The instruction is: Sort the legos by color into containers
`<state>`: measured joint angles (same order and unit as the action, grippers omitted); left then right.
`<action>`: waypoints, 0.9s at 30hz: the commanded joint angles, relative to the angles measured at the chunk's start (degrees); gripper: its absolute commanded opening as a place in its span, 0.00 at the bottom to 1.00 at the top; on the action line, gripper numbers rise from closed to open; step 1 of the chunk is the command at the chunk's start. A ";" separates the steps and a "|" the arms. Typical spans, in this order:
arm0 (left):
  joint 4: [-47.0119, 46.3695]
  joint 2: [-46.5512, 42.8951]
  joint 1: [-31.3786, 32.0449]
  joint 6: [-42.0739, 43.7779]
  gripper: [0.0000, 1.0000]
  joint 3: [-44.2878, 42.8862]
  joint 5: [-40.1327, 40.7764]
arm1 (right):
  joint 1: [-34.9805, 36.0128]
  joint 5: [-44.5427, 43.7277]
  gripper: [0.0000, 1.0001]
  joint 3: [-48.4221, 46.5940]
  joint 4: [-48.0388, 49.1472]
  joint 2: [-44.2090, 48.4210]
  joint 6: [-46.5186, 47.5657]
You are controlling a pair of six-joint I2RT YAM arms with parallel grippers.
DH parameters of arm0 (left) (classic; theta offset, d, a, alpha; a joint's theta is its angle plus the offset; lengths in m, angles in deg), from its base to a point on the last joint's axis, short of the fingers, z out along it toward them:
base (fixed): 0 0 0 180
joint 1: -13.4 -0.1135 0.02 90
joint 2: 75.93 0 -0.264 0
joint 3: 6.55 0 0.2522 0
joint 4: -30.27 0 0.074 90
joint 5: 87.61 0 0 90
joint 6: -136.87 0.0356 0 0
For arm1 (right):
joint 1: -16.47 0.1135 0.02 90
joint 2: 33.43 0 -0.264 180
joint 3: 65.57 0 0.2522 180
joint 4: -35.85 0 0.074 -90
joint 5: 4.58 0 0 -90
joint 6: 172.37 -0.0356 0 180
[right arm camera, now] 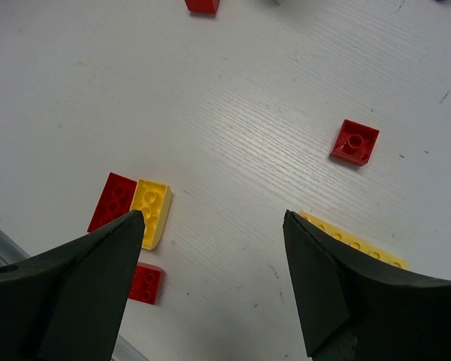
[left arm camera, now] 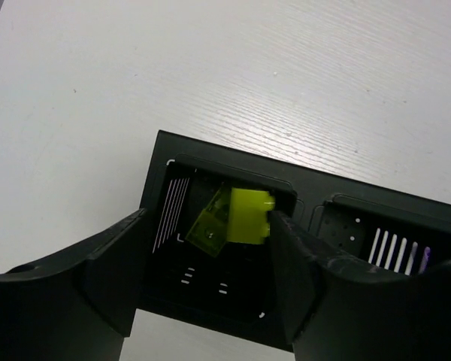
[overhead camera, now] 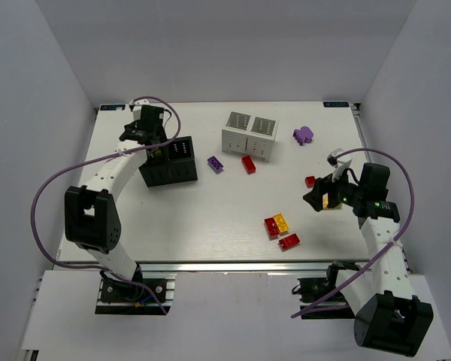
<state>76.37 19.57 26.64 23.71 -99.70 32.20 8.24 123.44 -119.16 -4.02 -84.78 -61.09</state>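
L gripper is released, jaws wide apart, hanging over the black box. On my wrist cam, two lime bricks lie in the box's left cell. The brighter one sits just beside one finger, but nothing's clamped.

R gripper is open too, above the table, w/ nothing between the jaws. A long yellow brick is partly hidden by one finger. A square red brick lies a bit beyond it. A red-yellow pair touch side by side near the other finger.

On the top cam, the white box stands far-center. A purple brick and a red brick lie loose in front of it.
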 commanded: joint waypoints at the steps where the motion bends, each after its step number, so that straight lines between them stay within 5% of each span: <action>1: -1.49 -4.97 0.04 0.92 0.74 -0.85 -2.29 | -0.12 2.84 0.80 -0.24 -0.52 -0.15 1.04; 6: -1.66 -8.83 0.56 1.10 0.63 -0.41 -6.15 | 0.14 8.63 0.75 0.11 -3.15 -0.41 8.74; 7: -3.06 -10.24 0.56 1.88 0.53 0.11 -10.25 | 0.40 12.39 0.67 0.72 -3.33 -0.59 11.04; 8: -4.20 -13.21 1.26 2.67 0.26 1.68 -13.51 | 0.67 13.47 0.62 0.90 -4.55 -1.03 12.98; 9: -5.34 -14.89 1.27 3.29 0.14 2.66 -17.72 | 0.93 13.83 0.57 0.90 -4.74 -2.07 13.96; 11: -9.56 -19.36 1.27 3.73 0.05 5.46 -33.12 | 2.25 12.87 0.47 -0.06 -5.26 -3.83 15.19; 14: -17.46 -22.81 1.79 4.26 0.18 13.10 -58.15 | 5.58 7.53 0.52 -1.90 -5.54 -7.52 16.17; 15: -19.75 -23.60 1.79 3.74 0.44 17.22 -63.93 | 7.33 5.85 0.57 -2.52 -5.79 -9.54 16.08; 18: -23.63 -24.66 3.20 3.03 0.68 21.99 -75.21 | 10.77 0.05 0.76 -4.72 -6.06 -13.23 14.85; 20: -23.81 -26.59 4.43 4.61 0.73 26.73 -75.51 | 12.79 -3.20 0.86 -5.43 -5.45 -14.38 14.06; 27: -22.49 -36.26 4.43 9.09 0.75 35.27 -72.87 | 14.56 -28.76 0.79 -8.94 6.49 -19.38 2.83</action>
<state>56.17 -11.51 31.16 29.96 -64.93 -37.27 22.86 109.43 -124.43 -5.42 -102.31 -52.42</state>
